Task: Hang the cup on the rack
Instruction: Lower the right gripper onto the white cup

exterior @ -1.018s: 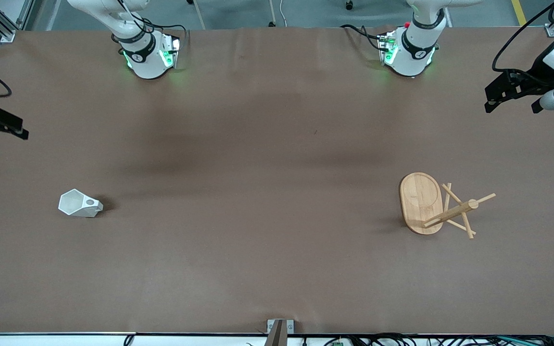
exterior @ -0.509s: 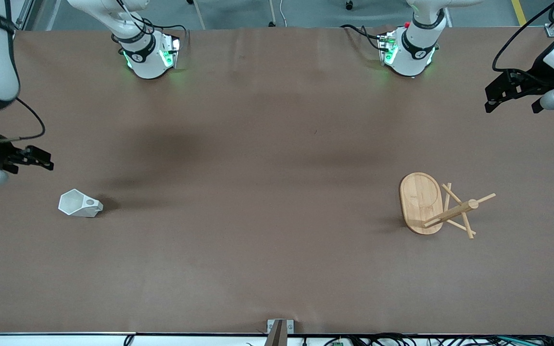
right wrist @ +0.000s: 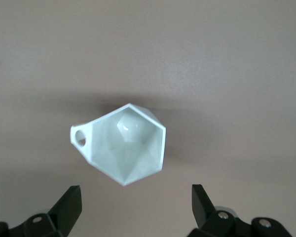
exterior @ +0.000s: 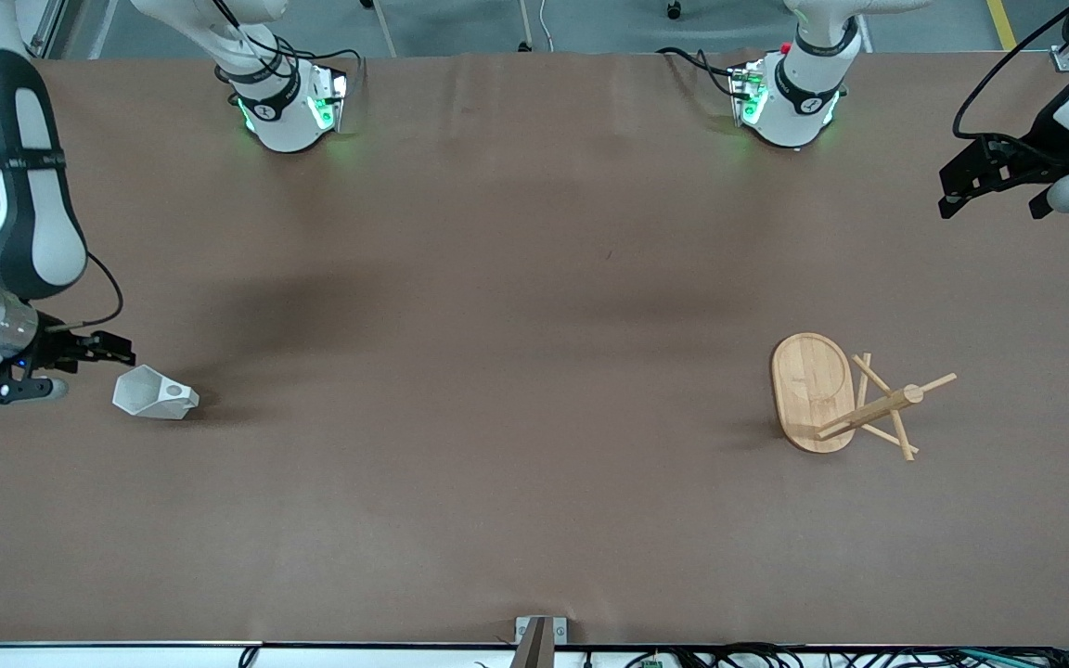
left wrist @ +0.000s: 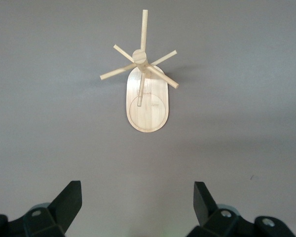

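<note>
The white faceted cup [exterior: 154, 393] stands upright on the table at the right arm's end, with its hexagonal mouth turned up toward my right gripper [exterior: 126, 355]. That gripper is open and empty, still well above the cup. The right wrist view looks into the cup [right wrist: 123, 148], with its handle hole [right wrist: 80, 139] at one side and my open right gripper [right wrist: 136, 192] short of the rim. The bamboo rack [exterior: 845, 394] stands on its oval base at the left arm's end. My left gripper [exterior: 952, 190] waits open and empty, up in the air at that end. The left wrist view shows the rack [left wrist: 145, 106] well ahead of the left gripper [left wrist: 138, 186].
Brown table cover [exterior: 516, 371] spans the whole surface. The two arm bases [exterior: 289, 102] [exterior: 790, 97] stand along the edge farthest from the front camera. A small metal bracket [exterior: 539, 635] sits at the nearest edge.
My right arm has swung in from the table's end and come down partway, still above the cup. The cup, the rack and the left arm have stayed in place.
</note>
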Available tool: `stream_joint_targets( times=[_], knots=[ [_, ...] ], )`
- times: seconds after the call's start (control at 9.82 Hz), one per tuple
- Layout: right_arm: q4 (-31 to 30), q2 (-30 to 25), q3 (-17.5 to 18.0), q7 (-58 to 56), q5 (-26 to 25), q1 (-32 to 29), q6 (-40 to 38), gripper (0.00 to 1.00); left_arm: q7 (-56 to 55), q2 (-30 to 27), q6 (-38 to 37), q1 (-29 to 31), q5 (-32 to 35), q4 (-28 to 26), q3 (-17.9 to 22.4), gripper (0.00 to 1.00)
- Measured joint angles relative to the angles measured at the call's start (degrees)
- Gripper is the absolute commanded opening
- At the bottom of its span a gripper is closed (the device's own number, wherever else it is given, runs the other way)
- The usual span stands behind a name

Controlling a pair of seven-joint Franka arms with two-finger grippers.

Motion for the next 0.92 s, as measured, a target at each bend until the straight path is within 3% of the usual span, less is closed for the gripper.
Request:
stream_joint_targets(
  times=[0.2,0.31,0.41,0.51,0.61,0.92],
  knots=[
    [0.0,3.3,-0.4,-1.8,1.6,-0.3,4.5,0.95,0.0,0.7,0.0,-0.1,0.0,0.7,0.0,1.00],
    [0.1,4.5,-0.5,-1.9,2.1,-0.4,6.3,0.90,0.0,1.5,0.0,-0.3,0.0,1.7,-0.1,1.00],
    [0.1,5.6,-0.5,-2.0,2.7,-0.4,7.7,0.62,0.0,2.3,0.0,-0.6,0.0,2.8,-0.3,1.00],
    [0.1,6.7,-0.5,-2.1,3.4,-0.4,9.3,0.15,0.0,2.8,0.0,-0.7,0.0,3.5,-0.4,1.00],
    [0.2,7.6,-0.5,-2.1,3.4,-0.4,10.7,0.00,0.0,3.0,0.0,-0.8,0.0,3.7,-0.4,1.00],
    [0.6,8.3,-0.5,-2.4,3.5,-0.4,11.2,0.00,0.0,3.1,-0.2,-0.8,0.0,3.7,-0.4,1.00]
  ],
)
